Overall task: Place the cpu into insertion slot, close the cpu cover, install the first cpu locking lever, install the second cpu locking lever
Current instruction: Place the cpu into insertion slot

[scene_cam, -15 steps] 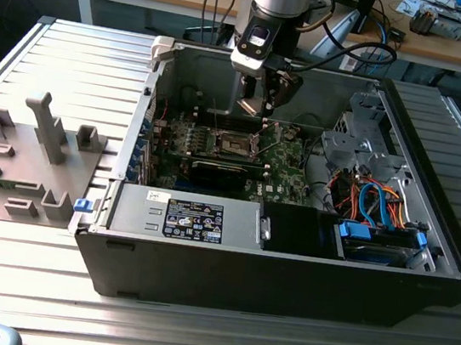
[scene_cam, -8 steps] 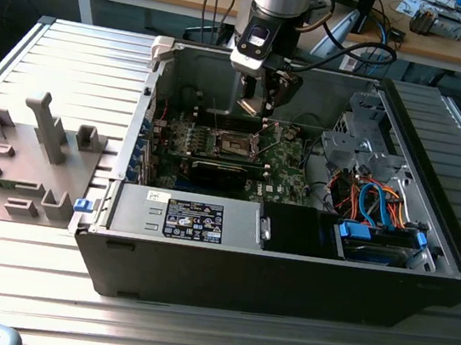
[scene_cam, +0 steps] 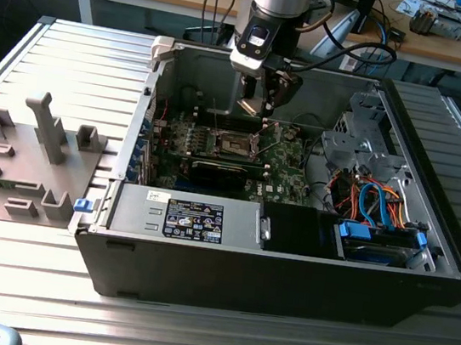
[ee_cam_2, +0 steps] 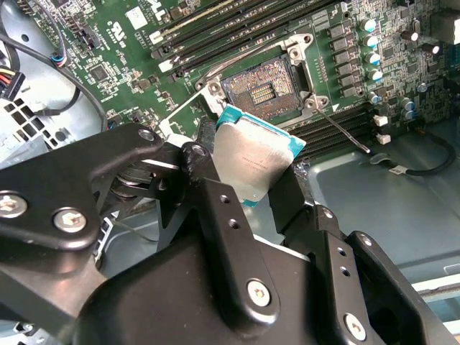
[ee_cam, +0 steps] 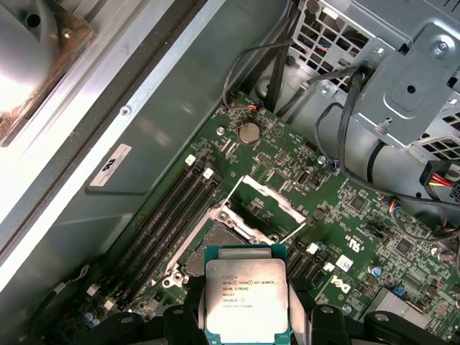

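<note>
My gripper (ee_cam_2: pixel 251 183) is shut on the cpu (ee_cam_2: pixel 253 159), a flat square chip with a silvery top and a teal edge, held by two opposite sides. In the exterior view the gripper (scene_cam: pixel 257 104) hangs inside the open computer case, a little above the green motherboard (scene_cam: pixel 288 159). The insertion slot (ee_cam_2: pixel 264 88) lies open below and beyond the chip, its contact field bare. The cpu cover (ee_cam: pixel 263 205) stands swung up on its hinge on the socket's far side. A thin locking lever (ee_cam_2: pixel 346 134) sticks out beside the socket, unlatched. In the first wrist view the cpu (ee_cam: pixel 246 302) hides part of the socket.
Long black memory slots (ee_cam: pixel 169 215) run beside the socket. A metal drive cage (scene_cam: pixel 363 144) with bundled cables fills the case at the exterior view's right, the power supply (scene_cam: pixel 194 219) sits at the front. A grey fixture tray (scene_cam: pixel 26 157) lies left of the case.
</note>
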